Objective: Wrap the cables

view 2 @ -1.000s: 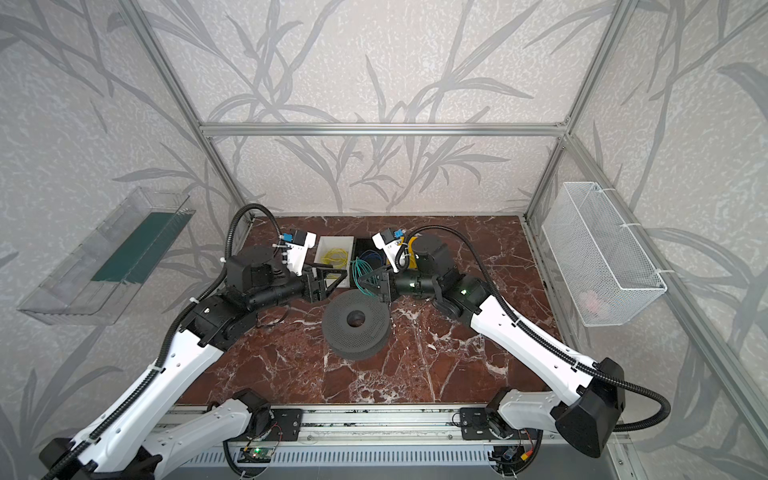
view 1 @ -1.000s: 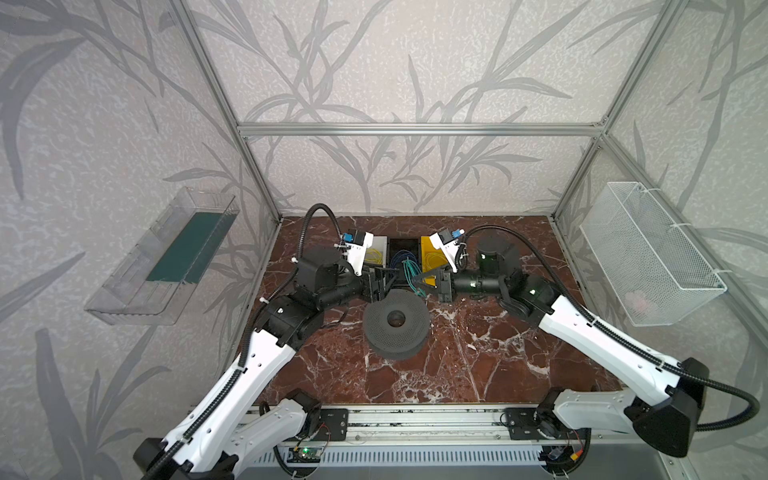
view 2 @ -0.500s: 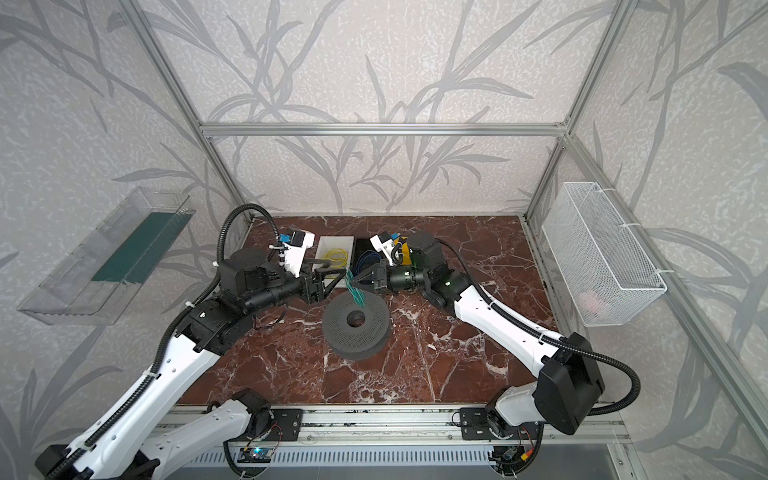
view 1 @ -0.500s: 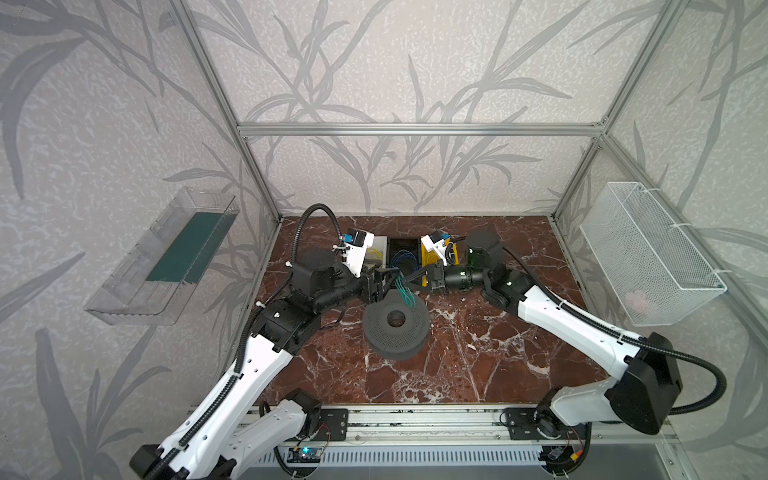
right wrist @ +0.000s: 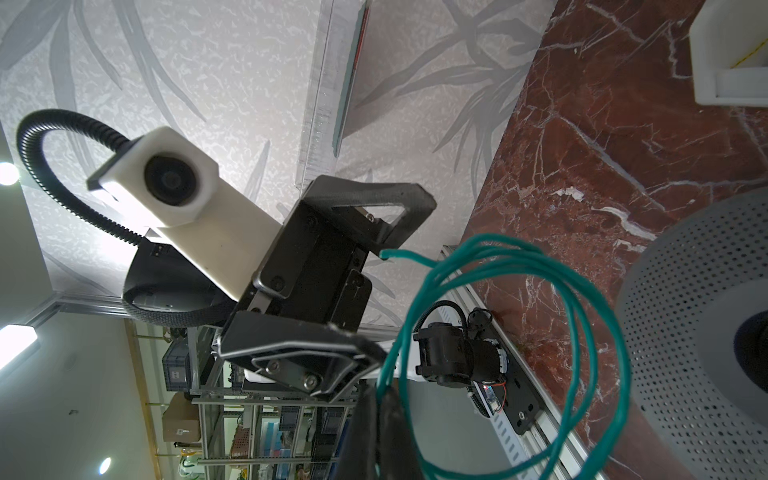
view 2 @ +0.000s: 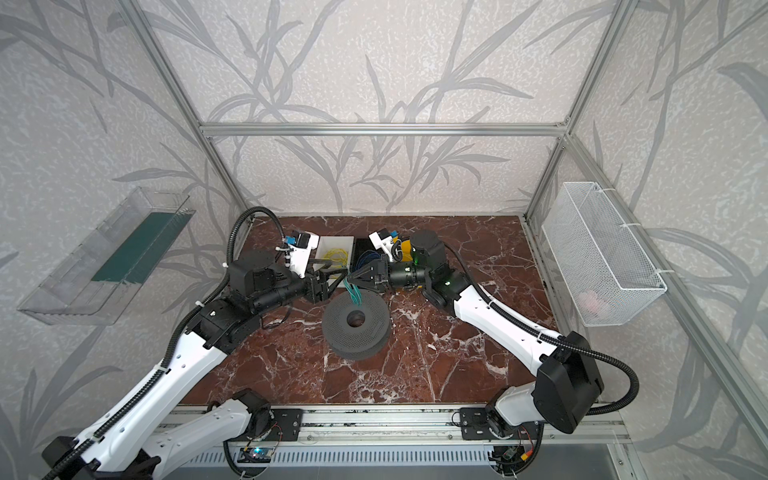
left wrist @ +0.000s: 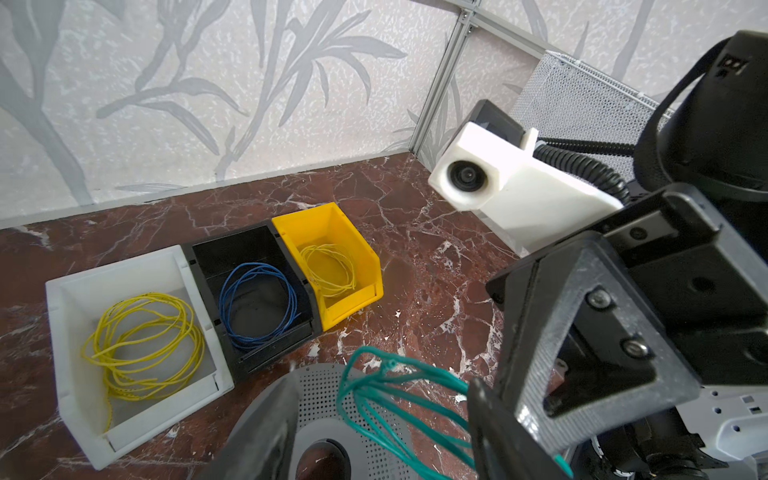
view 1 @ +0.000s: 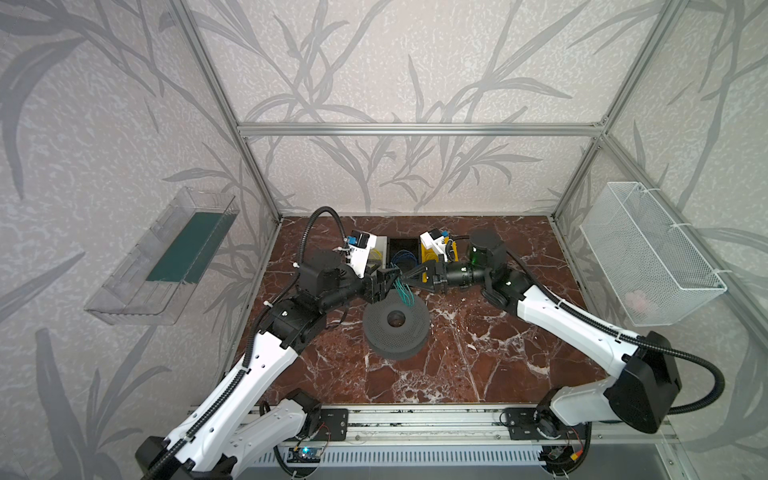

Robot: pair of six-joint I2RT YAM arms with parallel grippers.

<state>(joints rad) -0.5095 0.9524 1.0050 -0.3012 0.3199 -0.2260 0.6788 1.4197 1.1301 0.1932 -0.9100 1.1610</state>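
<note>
Left wrist shows three bins (left wrist: 239,251); right pincer (right wrist: 379,409) clamps one teal cable (right wrist: 498,240), left pincer (left wrist: 380,395) gapes wide.

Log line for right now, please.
right gripper: shut on teal wire loops | left gripper: open, at the loops | loops: over grey perforated disc

Glossy marble-look table (view 1: 478,365) w/ matt perforated grey spool (view 1: 382,340), smooth plastic-sheathed teal cables (view 1: 403,293), smooth yellow plastic bin (left wrist: 368,266)

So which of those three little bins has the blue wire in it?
The black bin, the middle one; the white bin and yellow bin beside it each hold yellow wire.
</note>
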